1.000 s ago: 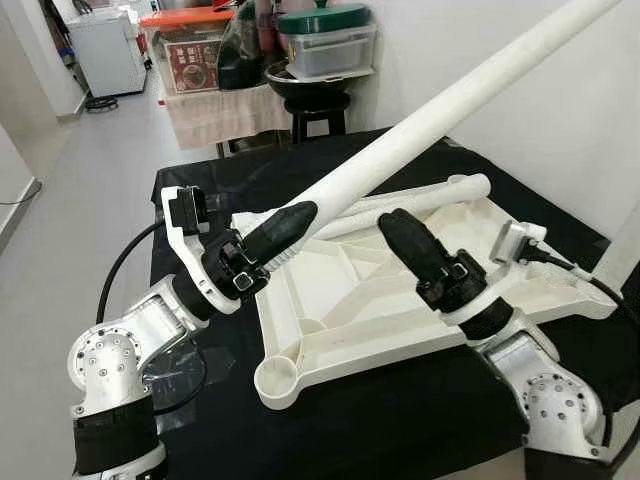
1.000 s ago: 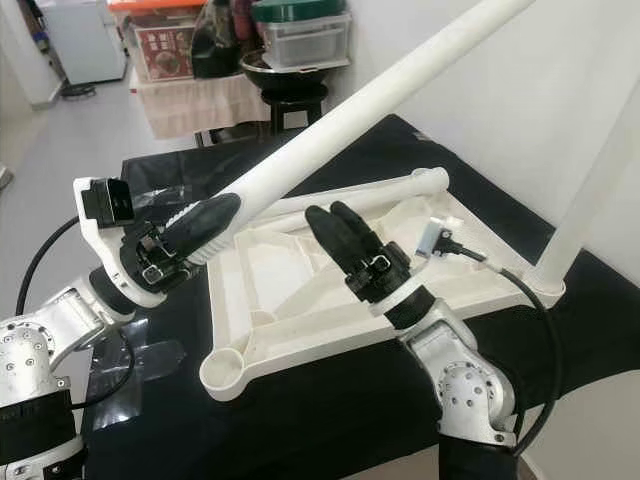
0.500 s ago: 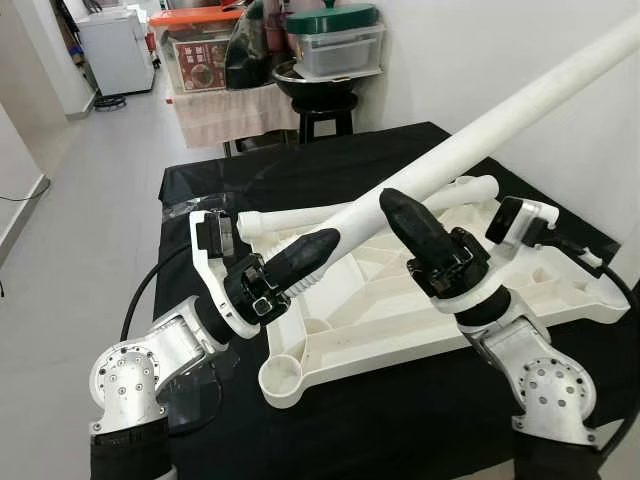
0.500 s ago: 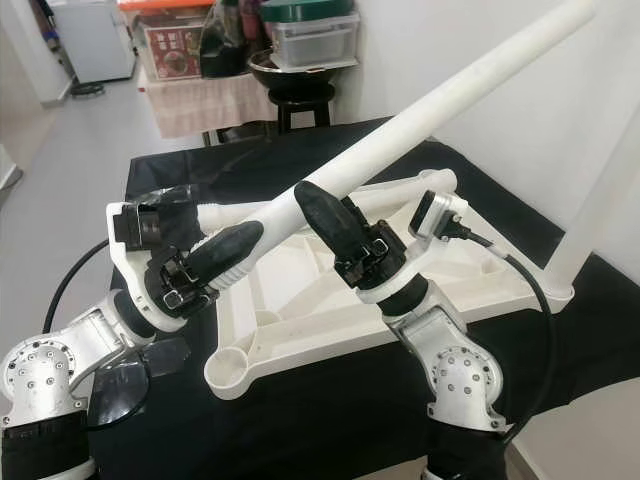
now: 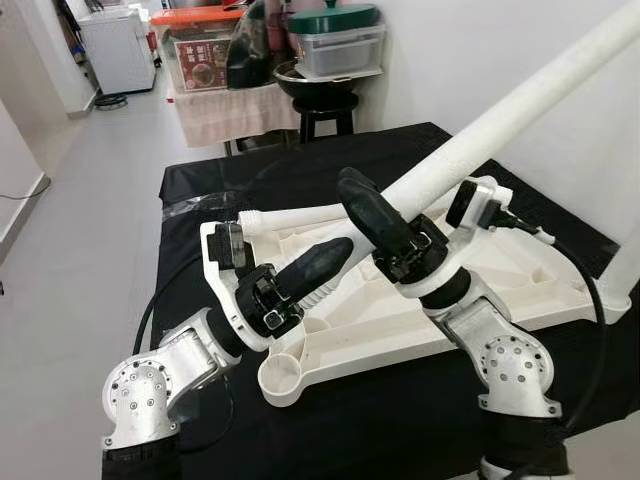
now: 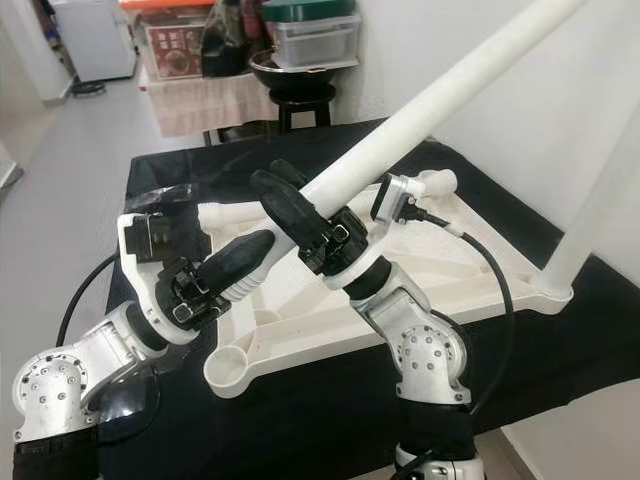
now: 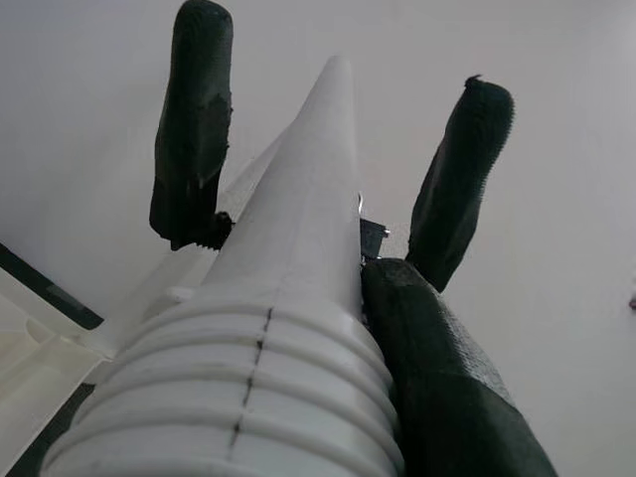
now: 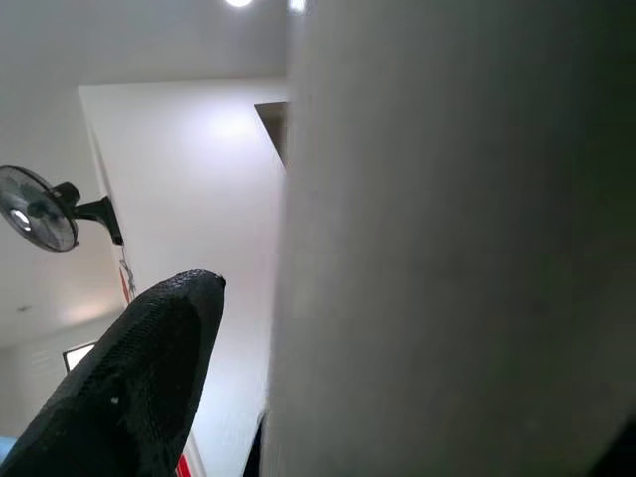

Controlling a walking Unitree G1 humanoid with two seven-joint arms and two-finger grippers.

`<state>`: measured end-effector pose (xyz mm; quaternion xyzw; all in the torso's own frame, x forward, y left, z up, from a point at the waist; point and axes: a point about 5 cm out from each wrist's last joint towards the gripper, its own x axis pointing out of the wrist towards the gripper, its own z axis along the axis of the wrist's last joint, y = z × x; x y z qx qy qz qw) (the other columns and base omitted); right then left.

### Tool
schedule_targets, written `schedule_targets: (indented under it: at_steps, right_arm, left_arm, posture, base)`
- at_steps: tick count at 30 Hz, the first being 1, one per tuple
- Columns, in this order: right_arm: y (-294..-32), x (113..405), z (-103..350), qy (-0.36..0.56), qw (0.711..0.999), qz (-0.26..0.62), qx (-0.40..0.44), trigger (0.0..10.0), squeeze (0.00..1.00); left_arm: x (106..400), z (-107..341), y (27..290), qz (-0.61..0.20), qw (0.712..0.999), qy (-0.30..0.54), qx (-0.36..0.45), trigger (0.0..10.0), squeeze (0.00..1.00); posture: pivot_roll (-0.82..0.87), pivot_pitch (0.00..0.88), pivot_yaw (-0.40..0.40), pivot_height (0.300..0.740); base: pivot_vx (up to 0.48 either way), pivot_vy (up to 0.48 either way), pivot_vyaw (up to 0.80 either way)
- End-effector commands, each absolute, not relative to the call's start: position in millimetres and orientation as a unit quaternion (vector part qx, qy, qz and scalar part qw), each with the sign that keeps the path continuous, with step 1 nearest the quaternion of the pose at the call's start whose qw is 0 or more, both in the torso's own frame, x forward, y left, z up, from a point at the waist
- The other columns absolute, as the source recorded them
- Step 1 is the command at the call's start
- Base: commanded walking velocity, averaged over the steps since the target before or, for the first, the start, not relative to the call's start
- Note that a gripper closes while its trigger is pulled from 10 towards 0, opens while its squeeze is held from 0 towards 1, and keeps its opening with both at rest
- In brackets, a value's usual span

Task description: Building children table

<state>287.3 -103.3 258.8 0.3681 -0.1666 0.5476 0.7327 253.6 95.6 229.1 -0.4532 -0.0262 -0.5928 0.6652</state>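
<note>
The white tabletop (image 5: 520, 300) lies upside down on the black-clothed table (image 5: 250, 175). My left gripper (image 5: 343, 247) is shut on the ribbed end of a long white leg (image 5: 500, 115), which slants up to the right over the tabletop. My right gripper (image 5: 352, 183) stands open, its two fingers straddling that leg just above the left gripper. In the left wrist view the ribbed end (image 7: 248, 397) lies against one finger, with the right gripper's fingers (image 7: 194, 119) on either side further along. Another leg (image 6: 590, 210) stands upright at the near right corner. A third leg (image 5: 300, 214) lies along the far edge.
An open round socket (image 5: 278, 378) sits at the tabletop's near left corner. Behind the table a black stool carries a bowl and lidded containers (image 5: 320, 60). A white wall runs along the right. Open grey floor (image 5: 90, 170) lies to the left.
My right gripper has swung left from beside the leg and now straddles it near the left gripper. The left gripper has carried the ribbed end rightwards over the tabletop.
</note>
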Motion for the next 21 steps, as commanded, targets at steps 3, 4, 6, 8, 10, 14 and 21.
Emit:
schedule_targets:
  at_steps: [3, 4, 6, 8, 10, 14, 21]
  right_arm:
    - [-94.9, 288.5, 266.9, -0.171, 0.721, 0.563, 0.367, 10.0, 0.0]
    - [-95.0, 288.3, 266.6, -0.171, 0.72, 0.564, 0.367, 10.0, 0.0]
    - [-94.8, 287.4, 266.2, -0.171, 0.717, 0.568, 0.366, 1.3, 0.0]
    - [-94.1, 286.5, 265.0, -0.171, 0.715, 0.573, 0.361, 0.0, 0.0]
    - [-93.7, 286.5, 263.7, -0.171, 0.716, 0.576, 0.357, 0.0, 0.0]
    - [-93.9, 286.6, 263.1, -0.17, 0.716, 0.577, 0.355, 0.0, 0.0]
    - [-95.9, 288.1, 261.9, -0.171, 0.723, 0.572, 0.348, 0.0, 0.0]
  left_arm:
    - [246.3, 224.9, 84.5, -0.615, 0.65, -0.001, -0.447, 0.0, 0.0]
    - [246.3, 224.7, 84.3, -0.615, 0.649, 0.0, -0.447, 0.0, 0.0]
    - [246.2, 224.8, 84.2, -0.615, 0.65, 0.0, -0.448, 0.0, 0.0]
    - [246.2, 225.0, 84.2, -0.614, 0.65, 0.0, -0.447, 0.0, 0.0]
    - [246.3, 225.0, 84.5, -0.613, 0.651, -0.001, -0.447, 0.0, 0.0]
    - [246.8, 225.0, 84.8, -0.613, 0.652, -0.001, -0.446, 0.0, 0.0]
    - [246.8, 224.2, 84.0, -0.613, 0.655, -0.01, -0.442, 0.0, 0.0]
  posture:
    - [-0.02, 0.0, 0.016, 0.74]
    - [-0.02, 0.0, 0.013, 0.74]
    - [-0.02, 0.0, 0.013, 0.74]
    - [-0.02, 0.0, 0.013, 0.74]
    - [-0.02, 0.0, 0.015, 0.74]
    - [-0.02, 0.0, 0.016, 0.74]
    - [-0.03, 0.0, 0.02, 0.74]
  base:
    - [0.0, 0.0, 0.0]
    - [0.0, 0.0, 0.0]
    - [0.0, 0.0, 0.0]
    - [0.0, 0.0, 0.0]
    - [0.0, 0.0, 0.0]
    - [0.0, 0.0, 0.0]
    - [0.0, 0.0, 0.0]
